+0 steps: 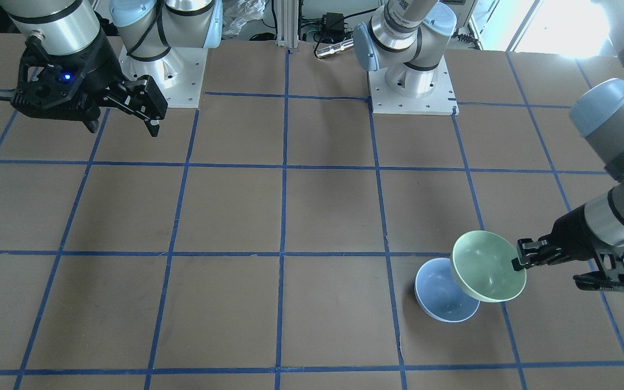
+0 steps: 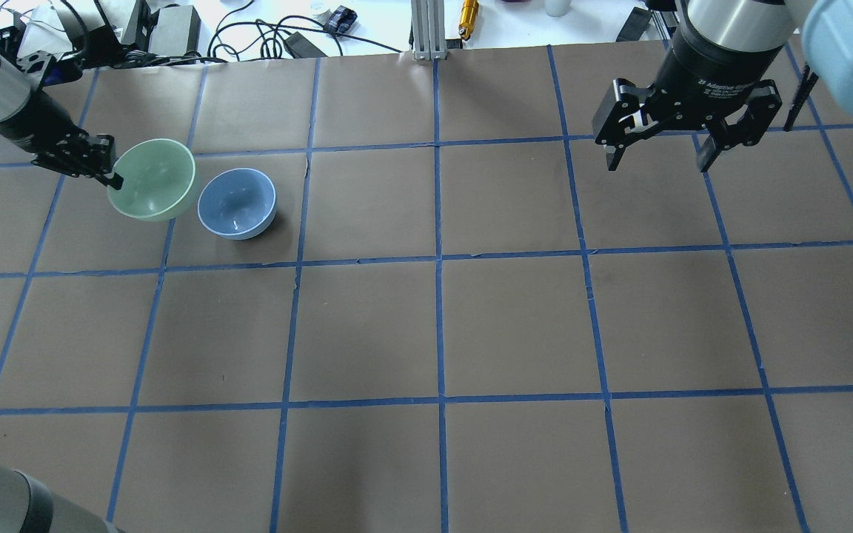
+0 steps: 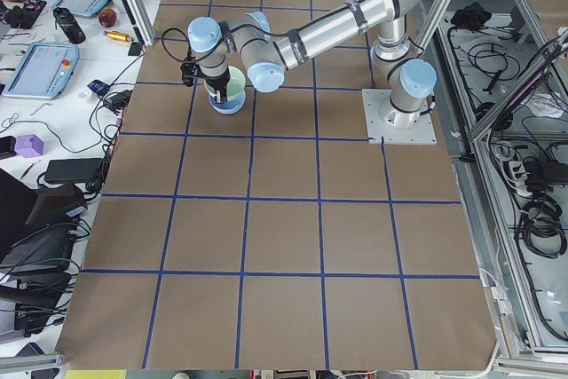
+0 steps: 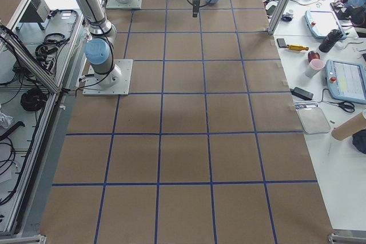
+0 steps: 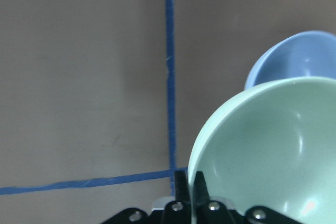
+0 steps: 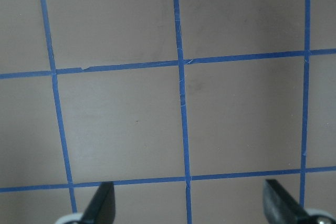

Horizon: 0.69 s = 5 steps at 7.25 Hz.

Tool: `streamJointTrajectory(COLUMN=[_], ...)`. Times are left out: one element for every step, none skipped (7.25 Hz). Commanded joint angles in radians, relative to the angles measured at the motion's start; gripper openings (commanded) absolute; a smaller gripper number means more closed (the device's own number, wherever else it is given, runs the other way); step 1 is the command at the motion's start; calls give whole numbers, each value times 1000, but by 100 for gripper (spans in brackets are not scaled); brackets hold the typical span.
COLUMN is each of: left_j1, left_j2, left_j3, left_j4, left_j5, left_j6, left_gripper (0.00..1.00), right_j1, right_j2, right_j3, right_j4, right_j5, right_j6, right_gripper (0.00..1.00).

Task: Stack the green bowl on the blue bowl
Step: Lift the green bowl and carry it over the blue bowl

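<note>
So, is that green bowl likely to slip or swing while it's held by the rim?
Likely rigid: the green bowl shows no flex under the left tool. Its glossy surface and one-sided rim pinch suggest it could slip or pivot. The blue bowl looks similar in size, so it may perch and rock when stacked.

Overhead and front cameras face each other, both looking down on the blue bowl (image 2: 236, 203); end cameras see it from afar, the left wrist camera close beside it.
</note>
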<state>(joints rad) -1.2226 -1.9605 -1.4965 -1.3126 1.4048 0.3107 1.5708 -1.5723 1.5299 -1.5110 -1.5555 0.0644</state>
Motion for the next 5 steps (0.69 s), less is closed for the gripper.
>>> streamJointTrajectory(left_j1=[-63, -63, -63, -63, -63], left_j2=[-17, -24, -35, -41, -41], left_j3=[1, -8, -14, -17, -34], left_j4=[35, 39, 77, 96, 96], left_j5=[5, 19, 79, 92, 91], left_j6=[-90, -85, -52, -27, -22], left_gripper=[0, 0, 0, 0, 0], right_j1=[0, 0, 0, 0, 0], right_j2=[0, 0, 0, 0, 0], right_j3=[0, 0, 0, 0, 1], right_j4=[0, 0, 0, 0, 0], right_j5=[0, 0, 0, 0, 0], right_j6=[0, 0, 0, 0, 0], right_gripper=[100, 100, 100, 100, 100])
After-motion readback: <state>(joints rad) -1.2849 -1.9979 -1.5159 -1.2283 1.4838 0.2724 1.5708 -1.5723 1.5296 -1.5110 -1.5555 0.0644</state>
